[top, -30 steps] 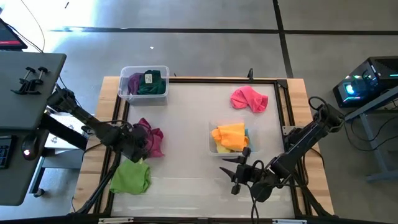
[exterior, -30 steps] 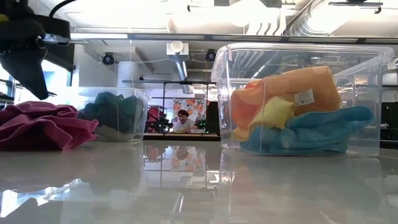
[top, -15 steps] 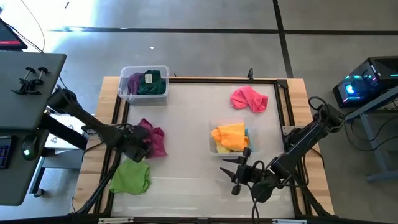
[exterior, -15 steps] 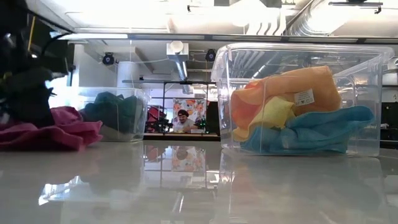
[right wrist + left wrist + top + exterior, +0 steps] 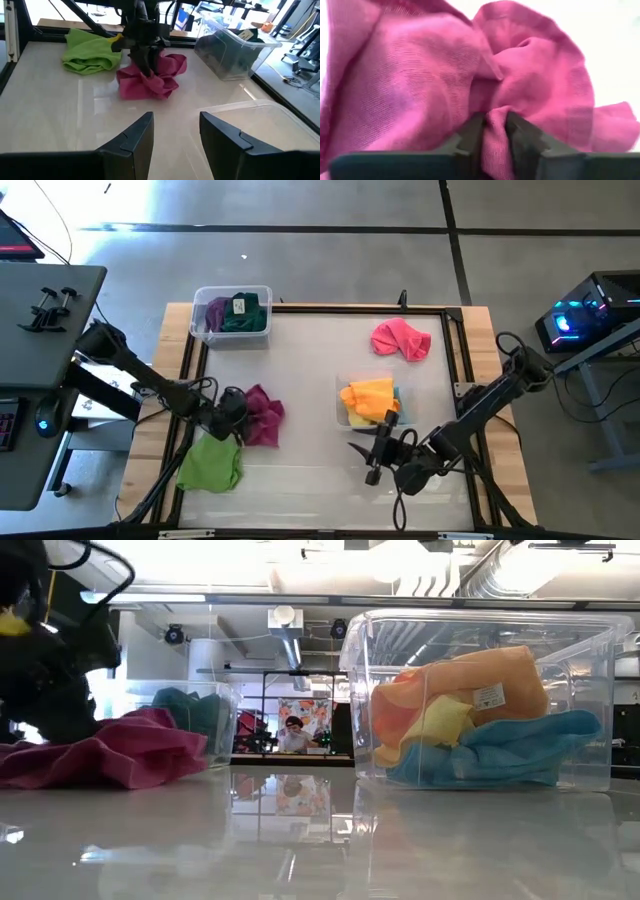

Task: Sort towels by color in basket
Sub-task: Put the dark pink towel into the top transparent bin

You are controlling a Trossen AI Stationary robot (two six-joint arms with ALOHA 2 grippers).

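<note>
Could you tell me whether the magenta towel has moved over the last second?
Yes. The magenta towel, pinched by the left tool, has slid toward the orange towel's bin.

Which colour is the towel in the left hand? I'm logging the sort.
Magenta: the left hand is shut on the magenta towel, clearest in the left wrist view.

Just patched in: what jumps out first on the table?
The left gripper has its jaws shut on the magenta towel, beside the lime towel at the table's left. The central bin holds orange, yellow and blue towels; the right gripper waits open just in front of it.
</note>
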